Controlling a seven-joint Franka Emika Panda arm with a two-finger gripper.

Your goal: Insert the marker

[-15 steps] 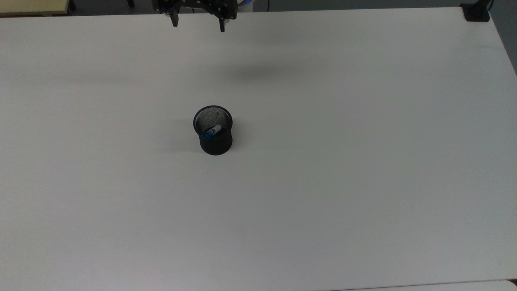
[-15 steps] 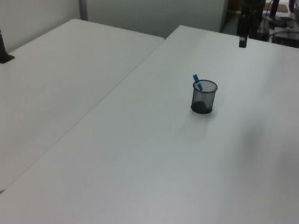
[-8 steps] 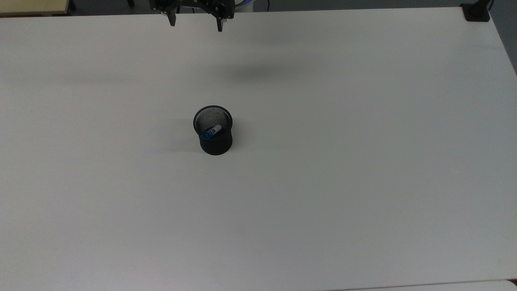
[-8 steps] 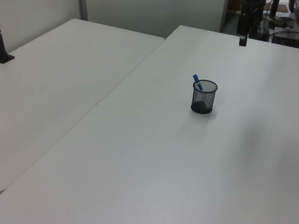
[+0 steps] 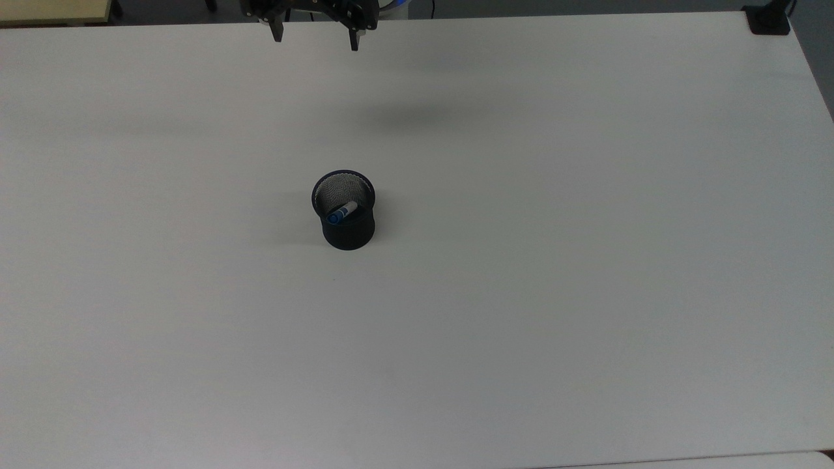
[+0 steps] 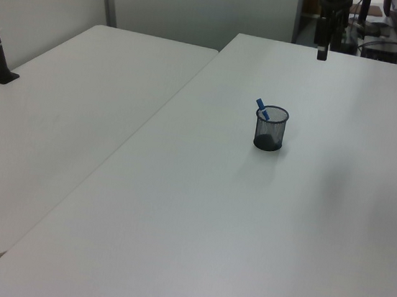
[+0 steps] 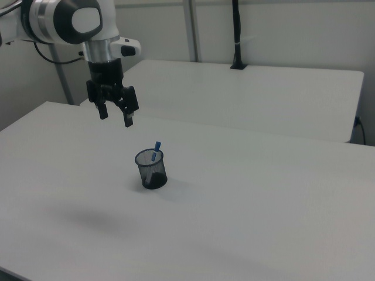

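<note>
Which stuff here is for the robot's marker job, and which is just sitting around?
For the job:
- the marker, leaning inside the cup
- the black mesh cup
- the gripper, open, empty, up above the table

Just there:
- the white table
- a second white table
- a black pole

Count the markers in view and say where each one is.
1. The marker stands tilted inside the black mesh cup near the middle of the table, its blue end poking above the rim. Nothing else shows through the mesh.
</note>
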